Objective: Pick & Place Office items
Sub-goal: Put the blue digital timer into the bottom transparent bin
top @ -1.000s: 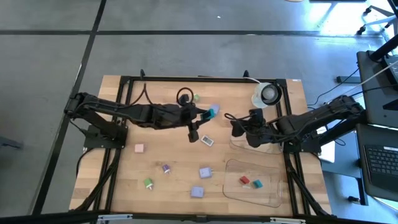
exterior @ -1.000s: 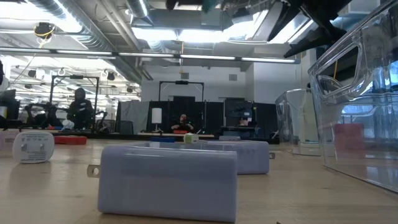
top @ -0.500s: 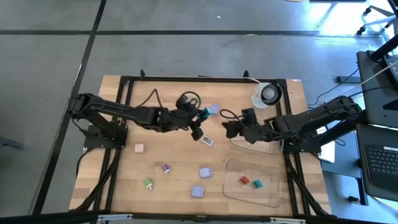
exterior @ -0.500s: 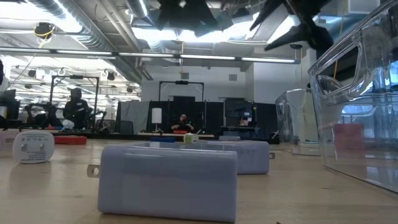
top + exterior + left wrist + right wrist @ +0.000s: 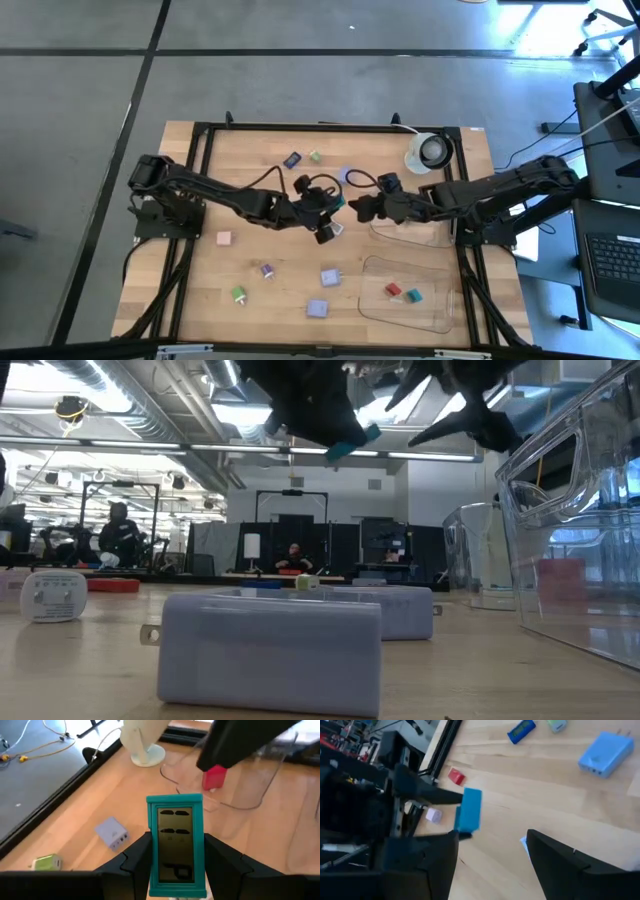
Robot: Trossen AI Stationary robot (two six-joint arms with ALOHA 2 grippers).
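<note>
Two Grippers Face to Face Above the Table Centre

Two dark arms meet over the middle of the light wooden table (image 5: 250,300). You see the left gripper (image 5: 175,865) closed on a small teal rectangular block with a dark recessed face (image 5: 175,840); its fingers (image 5: 137,857) press against both long sides of the block, which stands upright between them. In the low view the same block (image 5: 352,440) hangs well above the table top, clear of everything below.

You find the right gripper (image 5: 352,208) just beside the left one, pointing toward it. Its jaws stand apart and hold nothing; in the right wrist view the two dark fingers (image 5: 560,860) flank bare wood, and the teal block shows ahead of them, apart from both.

Locate the remaining office items as follows:
- a red block (image 5: 393,290) and a teal block (image 5: 413,296) lie inside the clear plastic tray (image 5: 440,318) at the right front of the table
- a pale pink cube (image 5: 224,238) lies near the left arm's base
- a small lavender piece (image 5: 267,270), a green piece (image 5: 239,294) and two lavender rectangular blocks (image 5: 329,277) lie on the front half of the table
- a dark blue piece (image 5: 292,160) and a light green piece (image 5: 315,157) lie near the rear edge
- a white piece (image 5: 335,228) lies just beside the left gripper, partly hidden by it

A white desk lamp sits at the right rear corner
</note>
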